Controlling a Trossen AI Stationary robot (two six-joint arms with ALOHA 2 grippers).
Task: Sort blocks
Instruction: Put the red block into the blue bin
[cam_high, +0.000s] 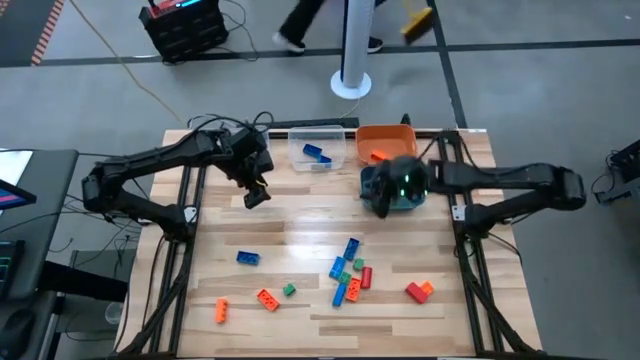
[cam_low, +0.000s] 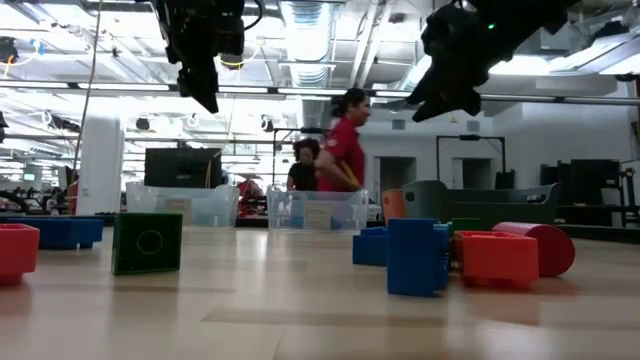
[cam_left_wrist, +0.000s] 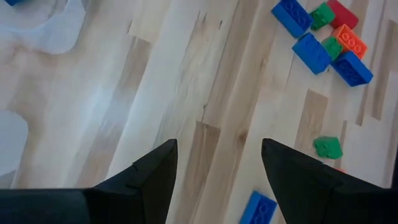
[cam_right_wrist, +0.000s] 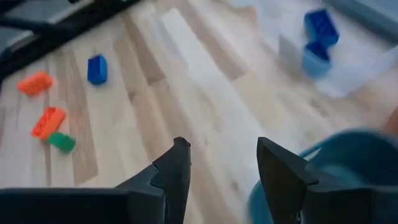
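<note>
Scattered blocks (cam_high: 348, 275) (red, orange, blue, green)

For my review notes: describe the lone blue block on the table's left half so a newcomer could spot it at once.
Start at the wooden table in the high view and go to its left half, below the left gripper. The blue block lies alone there. The green block and orange blocks lie nearer the front edge.

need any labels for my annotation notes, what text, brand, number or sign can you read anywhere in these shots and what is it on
None can be read.
Small plastic studded bricks, such as the blue one: no print shows; any stud marks are too small to read.
Clear plastic bin, orange plastic bin, wooden plank table: no labels show.
Dark screen in the room behind: nothing to read.
</note>
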